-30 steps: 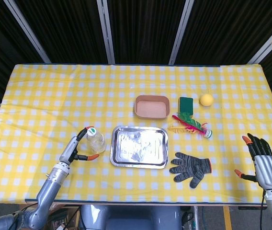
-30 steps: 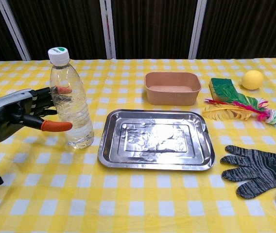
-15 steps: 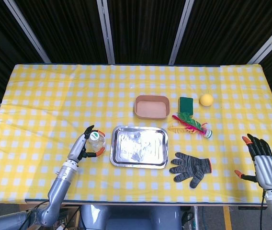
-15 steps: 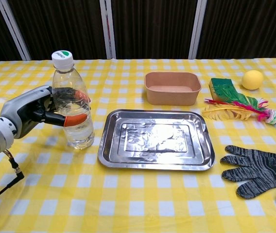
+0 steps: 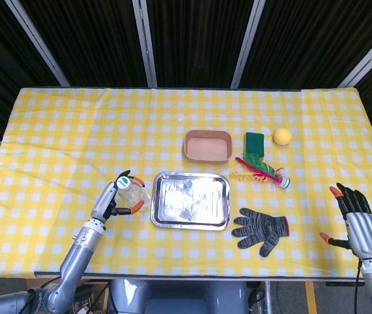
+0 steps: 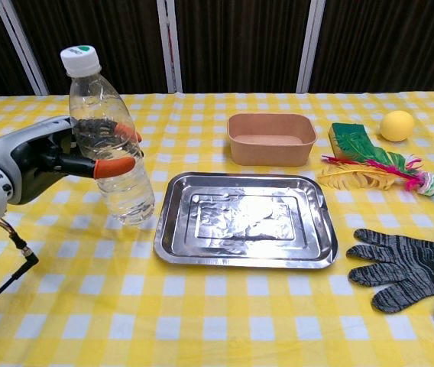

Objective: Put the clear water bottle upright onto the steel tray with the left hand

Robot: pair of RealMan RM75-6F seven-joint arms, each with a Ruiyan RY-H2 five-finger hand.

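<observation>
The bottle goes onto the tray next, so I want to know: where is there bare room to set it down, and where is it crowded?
The steel tray holds nothing, so its whole floor is free, bordered by the left hand gripping the water bottle on one side and the knit glove on the other. The near cloth is bare. It is crowded beyond: paper bowl, sponge, feather shuttlecock.

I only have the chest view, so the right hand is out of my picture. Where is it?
Observer: The head view shows the right hand at the table's near right edge, beyond the dark knitted glove.
Operator: Holding anything?
Observer: No, its fingers are spread and empty.
Operator: From above, is the clear plastic water bottle over the rectangular steel tray?
Observer: No. Held by the left hand, it sits just left of the tray's left rim.
</observation>
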